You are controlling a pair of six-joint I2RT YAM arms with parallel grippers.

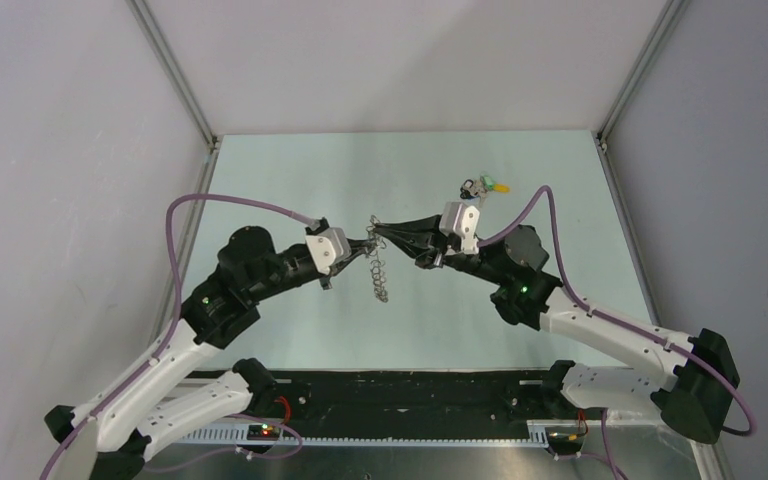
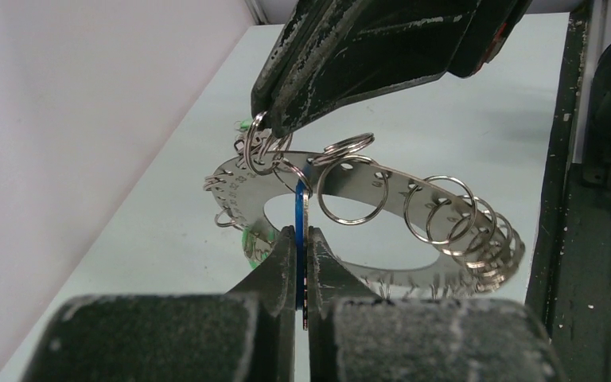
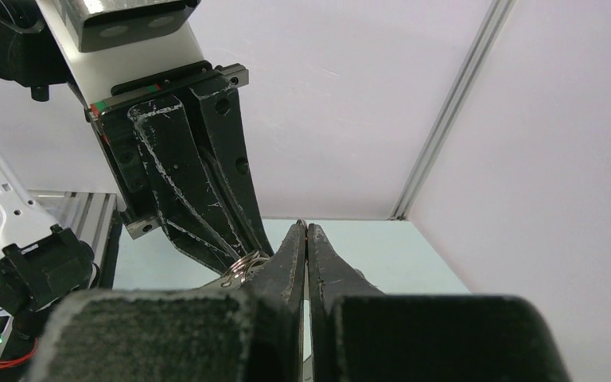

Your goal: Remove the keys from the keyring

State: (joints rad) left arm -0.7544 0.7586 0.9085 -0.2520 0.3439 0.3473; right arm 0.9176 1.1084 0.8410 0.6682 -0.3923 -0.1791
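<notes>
**Both grippers pinched on a dangling keyring**

The keyring (image 2: 394,185) hangs in the air between the two grippers, clear of the table (image 1: 290,180). In the left wrist view it is a thin flat metal band pierced with holes. The left gripper (image 2: 298,237) is closed flat on a blue-headed key (image 2: 297,207) that stands edge-on straight ahead of its fingertips. The right gripper (image 2: 274,123) reaches in from the opposite side and above. Its tips are shut on one or two of the small split rings (image 2: 489,243) threaded through the band's holes. A clump of loose coloured keys (image 1: 485,186) lies on the table behind the right gripper.

The band looks light, stiff and slick, so it will likely swing and twist around whichever point is pinched. The split rings are probably springy, with coils that resist opening, and they could slip out of smooth pads. The safest hold on a key seems to be across its broad flat head. The other gripper should hold the ring close beside that key, so the pull acts on the coil and does not spin the whole band
</notes>
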